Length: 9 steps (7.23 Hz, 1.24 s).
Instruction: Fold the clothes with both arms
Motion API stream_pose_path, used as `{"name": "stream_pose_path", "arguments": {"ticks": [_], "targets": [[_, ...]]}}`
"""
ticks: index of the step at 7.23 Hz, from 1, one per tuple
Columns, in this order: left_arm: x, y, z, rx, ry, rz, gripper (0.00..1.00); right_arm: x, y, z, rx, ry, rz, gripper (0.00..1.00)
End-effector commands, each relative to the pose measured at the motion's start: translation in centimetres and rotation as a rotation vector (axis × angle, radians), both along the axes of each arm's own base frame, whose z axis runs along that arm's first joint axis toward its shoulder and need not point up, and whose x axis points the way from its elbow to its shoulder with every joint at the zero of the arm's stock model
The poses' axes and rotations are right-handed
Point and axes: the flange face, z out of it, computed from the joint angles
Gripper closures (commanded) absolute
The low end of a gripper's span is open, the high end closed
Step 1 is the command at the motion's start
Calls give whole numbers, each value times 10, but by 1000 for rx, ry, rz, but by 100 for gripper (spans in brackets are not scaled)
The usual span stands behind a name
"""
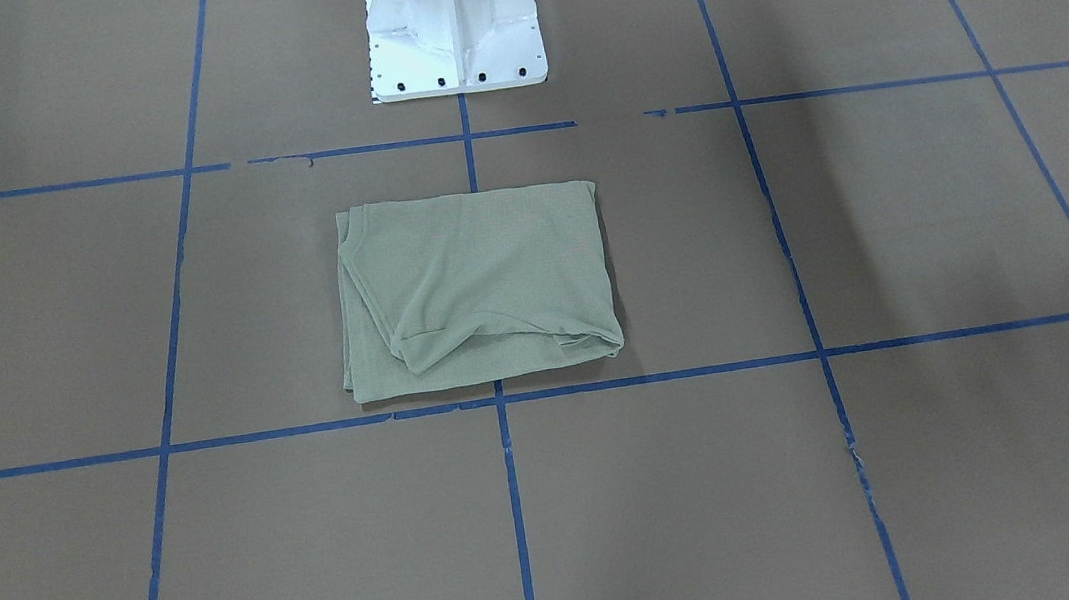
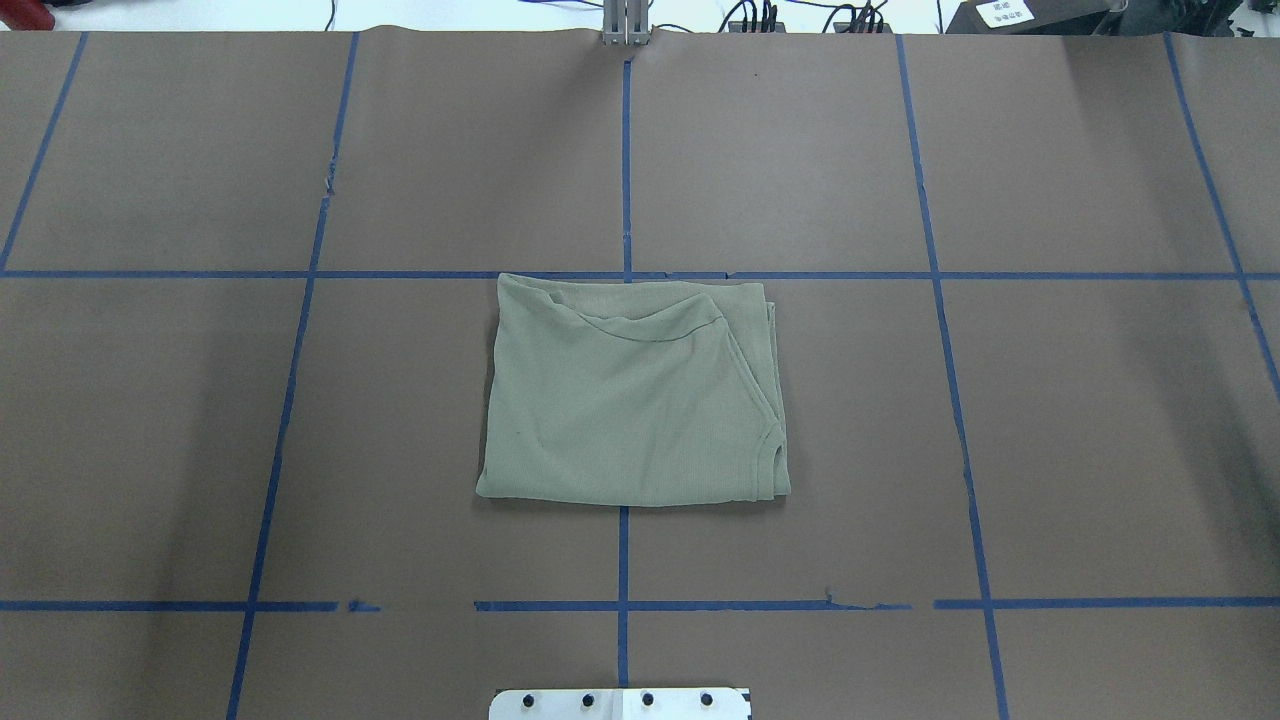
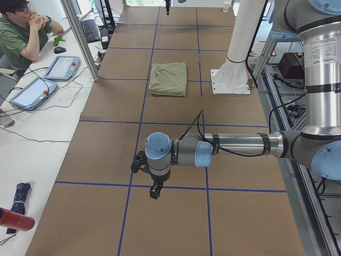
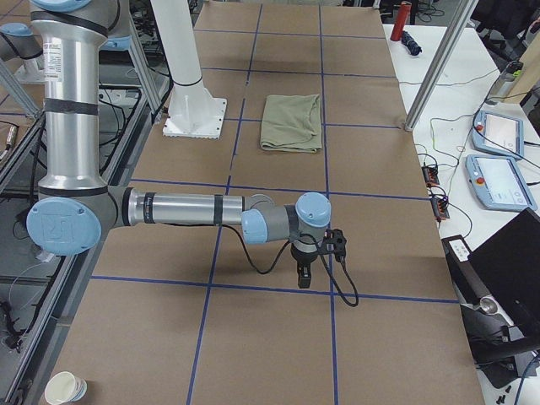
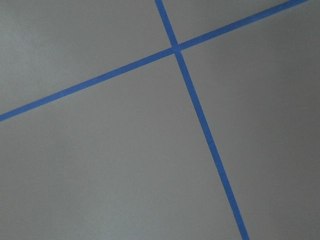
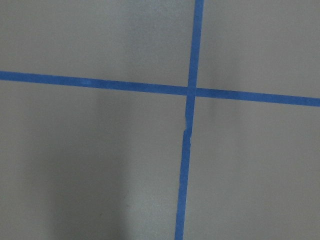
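Sage-green and folded into a compact rectangle, the shirt [image 2: 630, 395] lies flat in the middle of the table [image 2: 1050, 450]. It is well away from every edge and just in front of the white pedestal [image 1: 454, 37]. It straddles the centre tape line [image 2: 625, 150], and its far edge runs along a cross line. One layer is doubled over the others, with a curved ribbed edge showing on top and a small notch at the corner nearest the robot's right. The stack is fairly square, though the top layer sits a little slanted. Judged from this, the folding looks finished or very nearly so.

Both arms are out of the way, which fits that reading. The left arm [image 3: 240, 144] reaches over the table's left end and the right arm [image 4: 186, 208] over its right end, each well apart from the shirt. The left gripper [image 3: 154, 194] and right gripper [image 4: 302, 282] point down above bare brown paper near a tape crossing, and nothing hangs from either. Whether the jaws are apart or together I cannot tell. The grippers show only in the two side views, and the wrist cameras see nothing but paper and tape.
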Motion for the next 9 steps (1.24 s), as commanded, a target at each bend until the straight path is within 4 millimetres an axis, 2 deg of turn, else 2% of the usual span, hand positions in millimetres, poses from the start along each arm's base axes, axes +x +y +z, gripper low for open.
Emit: {"name": "stream_pose_path", "arguments": {"ticks": [1,2,4,5,7,9], "targets": [[4,-2,-10,-35,67,-44,0,19,7,-31,16,-10,35,0],[4,-4,-12,-26,61,-43,0,27,16,-46,0,-7,47,0],[4,-2,-12,-25,56,-41,0,49,36,-31,20,6,13,0],[4,0,-7,-36,56,-40,0,51,39,-26,11,15,17,0],[4,-2,-17,-11,64,-38,0,51,41,-23,7,17,16,0],[4,-3,-17,-11,56,-39,0,51,48,-18,-1,17,16,0]]}}
